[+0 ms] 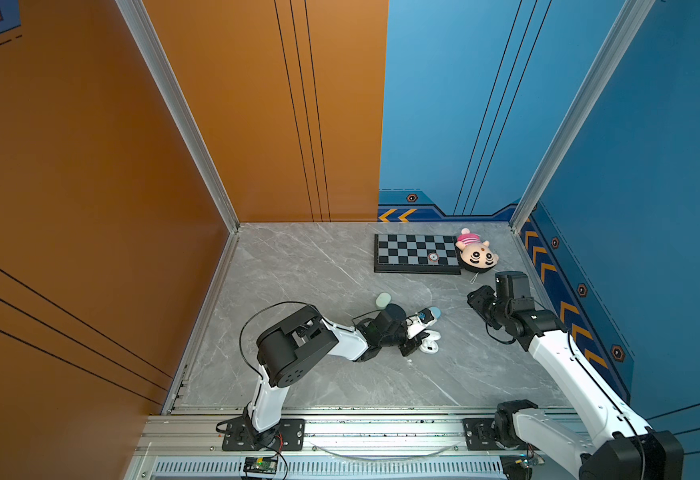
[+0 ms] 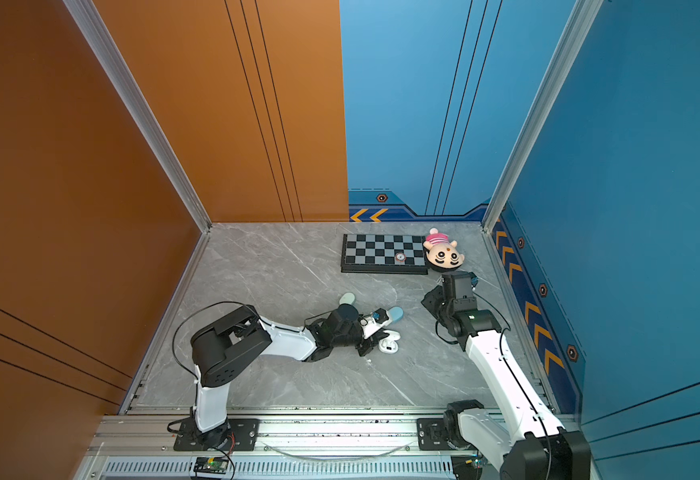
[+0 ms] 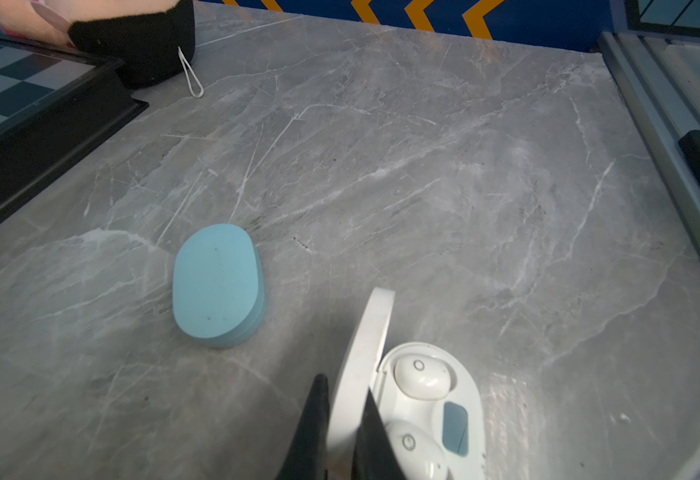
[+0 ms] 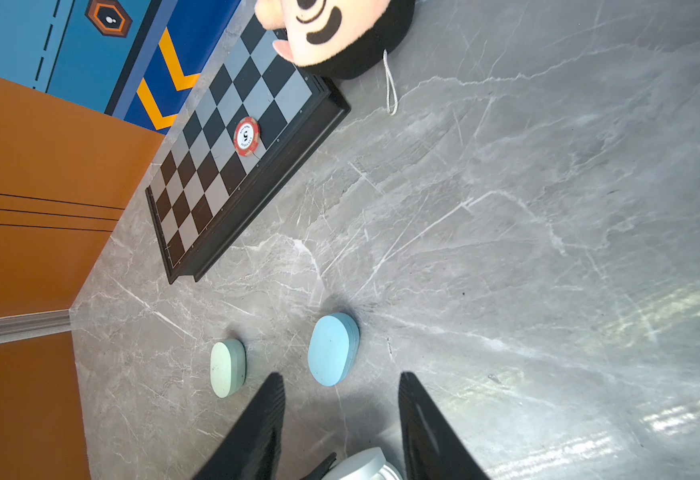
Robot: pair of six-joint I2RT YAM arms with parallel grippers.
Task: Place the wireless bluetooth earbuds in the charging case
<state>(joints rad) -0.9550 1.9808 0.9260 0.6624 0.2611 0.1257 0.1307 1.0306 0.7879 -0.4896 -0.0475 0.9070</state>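
- The mint-green case (image 1: 383, 299) lies shut and flat near the middle of the bench (image 1: 298, 270), beside the left arm's wrist; what it holds cannot be seen.
- The left tool (image 3: 345, 384) reaches low over the bench, just right of the middle. Its two black fingers (image 3: 312, 415) are pressed together on the raised lid (image 3: 364, 353) of the white charging case (image 3: 471, 395), one finger on each face of the lid.
- The white charging case sits open, on the side of the light-blue case (image 1: 434, 311) nearer the front edge. Both white earbuds (image 3: 421, 376) are seated in its wells, side by side.
- The light-blue case lies shut and flat, near the white case but apart from it.
- The chessboard (image 1: 416, 253) lies along the back edge, right of the middle, with a red poker chip (image 1: 434, 257) on its near right squares.
- A plush toy (image 1: 476, 251) lies near the back right corner, touching the board's right end.
- The right tool (image 4: 341, 376) hangs above the bench towards the right edge, its fingers (image 4: 419, 415) partly open and pinching nothing.
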